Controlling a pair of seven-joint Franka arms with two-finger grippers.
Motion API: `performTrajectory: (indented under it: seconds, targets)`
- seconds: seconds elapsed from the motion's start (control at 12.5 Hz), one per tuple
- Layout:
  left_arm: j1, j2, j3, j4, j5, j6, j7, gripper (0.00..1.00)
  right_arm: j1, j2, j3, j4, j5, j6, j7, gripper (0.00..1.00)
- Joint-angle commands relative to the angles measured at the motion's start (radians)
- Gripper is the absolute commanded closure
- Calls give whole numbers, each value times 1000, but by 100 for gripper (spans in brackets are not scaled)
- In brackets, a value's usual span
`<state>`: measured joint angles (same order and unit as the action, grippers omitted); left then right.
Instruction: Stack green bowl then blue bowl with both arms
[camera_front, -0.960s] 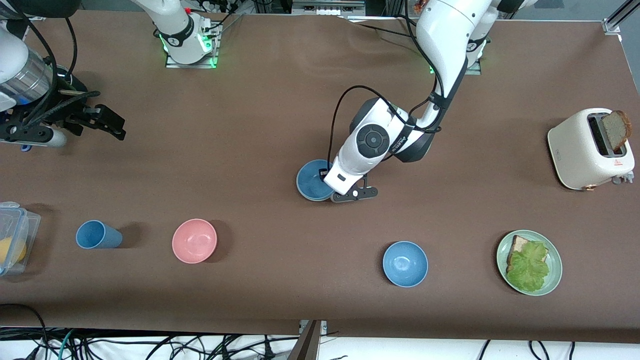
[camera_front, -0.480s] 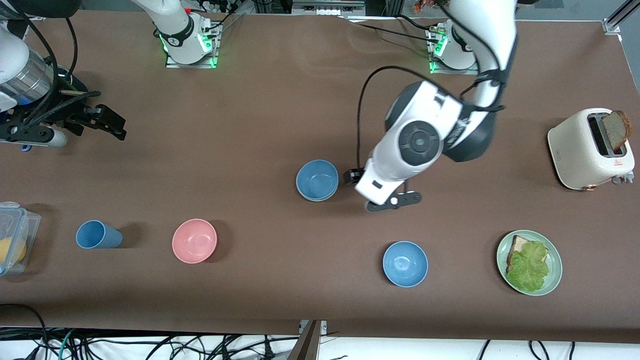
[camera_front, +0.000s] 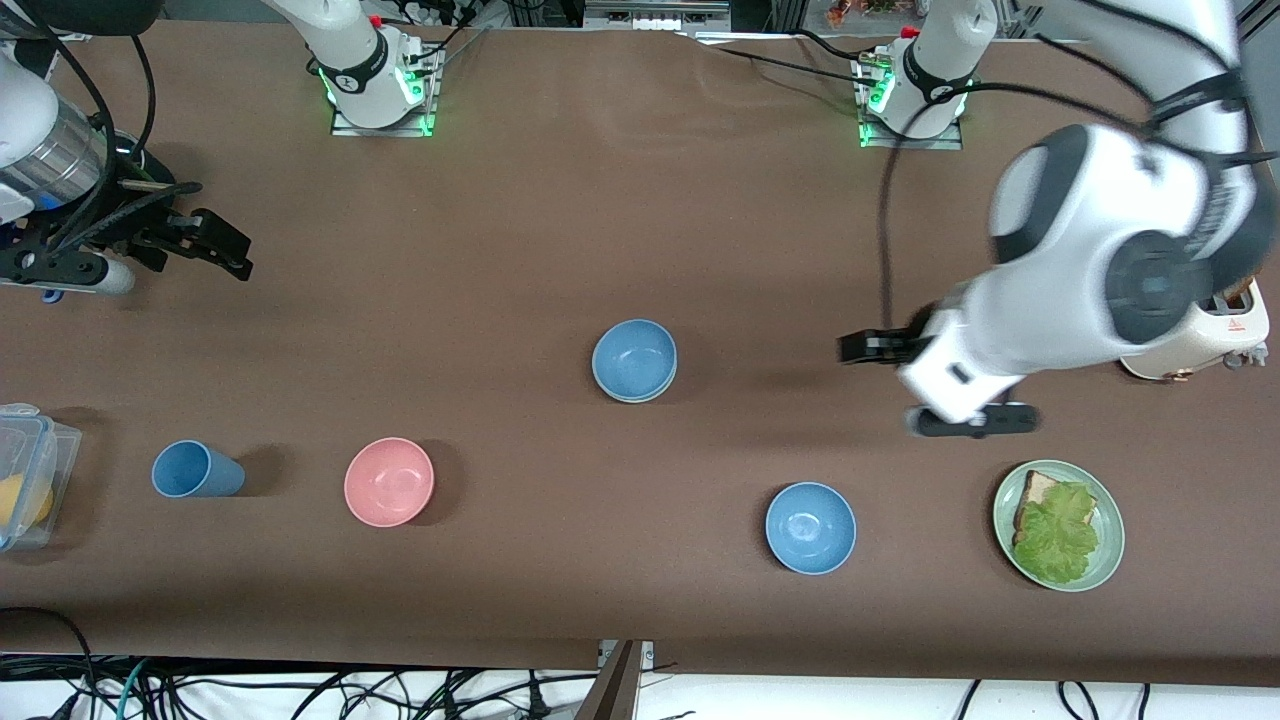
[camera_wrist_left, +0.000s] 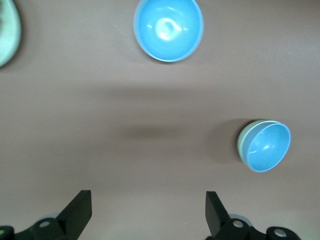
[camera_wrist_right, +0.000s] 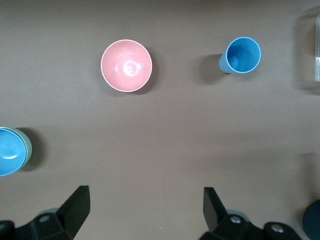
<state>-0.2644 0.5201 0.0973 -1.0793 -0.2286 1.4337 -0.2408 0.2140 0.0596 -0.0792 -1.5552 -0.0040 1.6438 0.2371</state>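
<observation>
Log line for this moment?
blue bowl nested in green bowl | left gripper open, over table | right gripper open, waiting

I see bare counter (camera_front: 500, 250) around the stacked blue bowl (camera_front: 634, 358); the glossy bowl (camera_front: 810, 527) sits well apart.

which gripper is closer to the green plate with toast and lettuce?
Left. The left gripper, open, hangs high above bare table, off to the side of the green plate, at the left arm's end; the right gripper, open, waits at the right arm's end.
</observation>
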Motion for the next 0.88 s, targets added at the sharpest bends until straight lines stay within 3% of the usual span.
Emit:
performTrajectory:
  seconds: [0.0,0.16,0.32,0.56,0.8]
  targets:
    - [71,-86,-16,-37,75,-42,109,0,-1,-6,4,12,12,-13,4,0]
    - [137,-153,-39,-109,95,-56,117,0,1,-6,4,12,12,-10,8,0]
    - [236,-219,-121,-189,121,-61,129,0,4,-4,6,12,10,-10,10,0]
    - [246,-290,-151,-280,190,-46,130,0,2,-7,2,12,12,-16,5,0]
    - [257,-302,-151,-292,219,-38,161,0,1,-3,-1,14,25,-6,11,0]
